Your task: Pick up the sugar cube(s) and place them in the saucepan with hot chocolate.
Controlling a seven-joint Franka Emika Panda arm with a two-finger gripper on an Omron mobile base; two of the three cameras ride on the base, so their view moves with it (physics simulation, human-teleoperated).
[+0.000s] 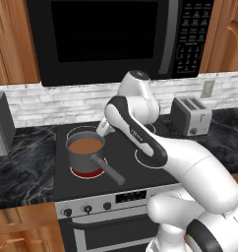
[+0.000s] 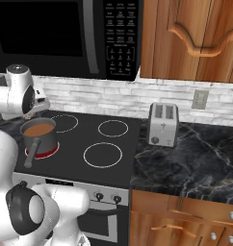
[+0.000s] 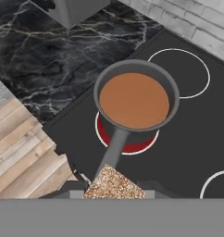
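Note:
A grey saucepan (image 1: 85, 155) (image 2: 40, 137) (image 3: 136, 99) stands on the glowing red front-left burner, its long handle (image 3: 113, 150) pointing toward the stove's front. Smooth reddish-brown hot chocolate (image 3: 133, 100) (image 1: 85, 145) fills it. My gripper (image 3: 115, 193) (image 1: 102, 129) (image 2: 34, 113) hangs above the pan's handle side and is shut on a speckled light-brown sugar cube (image 3: 114, 185). The cube sits between the fingertips at the bottom of the hand view, over the handle's end.
The black stovetop (image 1: 140, 172) has white burner rings. A silver toaster (image 1: 191, 115) (image 2: 162, 125) stands on the dark marble counter to the right. A black microwave (image 1: 116, 34) hangs overhead. A grey box (image 1: 0, 125) sits on the left counter.

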